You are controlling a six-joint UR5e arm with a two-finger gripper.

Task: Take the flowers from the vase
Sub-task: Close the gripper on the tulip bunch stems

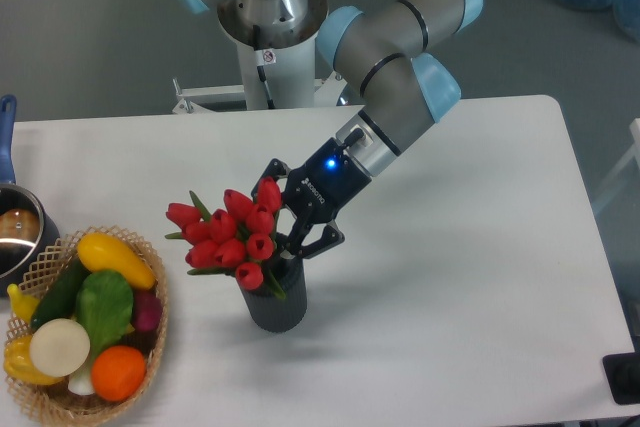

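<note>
Far left there's a steel pot (15, 232) with a blue handle, then a wicker basket (45, 259) full of veggies at the table's (480, 247) front corner. Near the middle, the flowers (228, 235) lean left with stems down in the vase (275, 305). The gripper (290, 217) is closing on the bunch just above the vase mouth, arm (395, 97) reaching in from upper right.

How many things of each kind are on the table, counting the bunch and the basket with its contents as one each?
Flowers, one bunch: 1
Vase: 1
Basket of vegetables: 1
Pot: 1
Total: 4
</note>
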